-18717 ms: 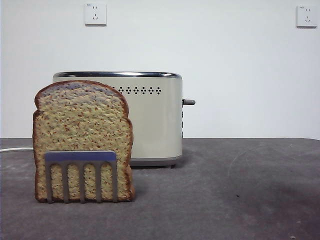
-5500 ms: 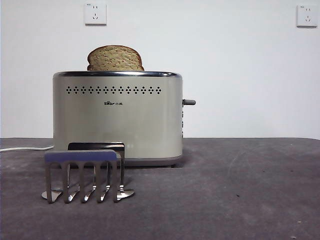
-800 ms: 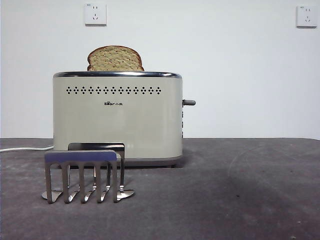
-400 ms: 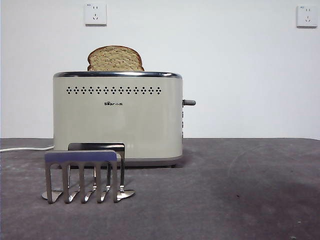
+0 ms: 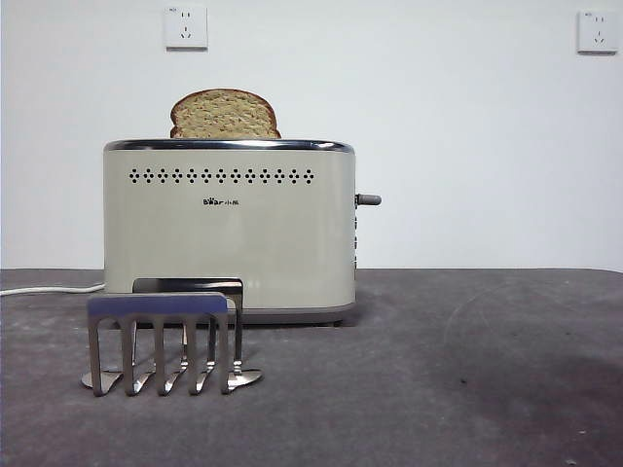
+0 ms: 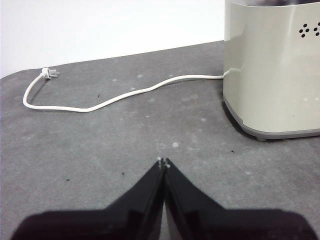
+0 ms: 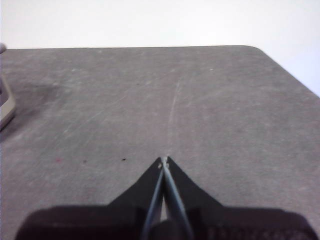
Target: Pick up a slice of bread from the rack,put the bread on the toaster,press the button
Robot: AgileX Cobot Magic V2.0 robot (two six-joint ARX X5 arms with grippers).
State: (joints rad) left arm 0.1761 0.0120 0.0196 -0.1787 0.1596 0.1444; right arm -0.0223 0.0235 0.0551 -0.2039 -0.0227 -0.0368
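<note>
The cream-beige toaster (image 5: 229, 229) stands on the grey table. The slice of bread (image 5: 224, 114) sits in its top slot, only the domed top showing. The small dark button (image 5: 368, 199) sticks out from the toaster's right end, in its raised place. The steel rack (image 5: 161, 341) stands empty in front of the toaster. Neither arm shows in the front view. My left gripper (image 6: 163, 162) is shut and empty, above the table beside the toaster's end (image 6: 272, 65). My right gripper (image 7: 164, 160) is shut and empty, over bare table, with the toaster's foot (image 7: 5, 105) at the picture's edge.
The toaster's white cord (image 6: 115, 97) trails across the table (image 5: 467, 370) to a loose plug (image 6: 49, 73); it also shows in the front view (image 5: 49, 289). Two white wall sockets (image 5: 185, 27) (image 5: 597, 31) are on the wall behind.
</note>
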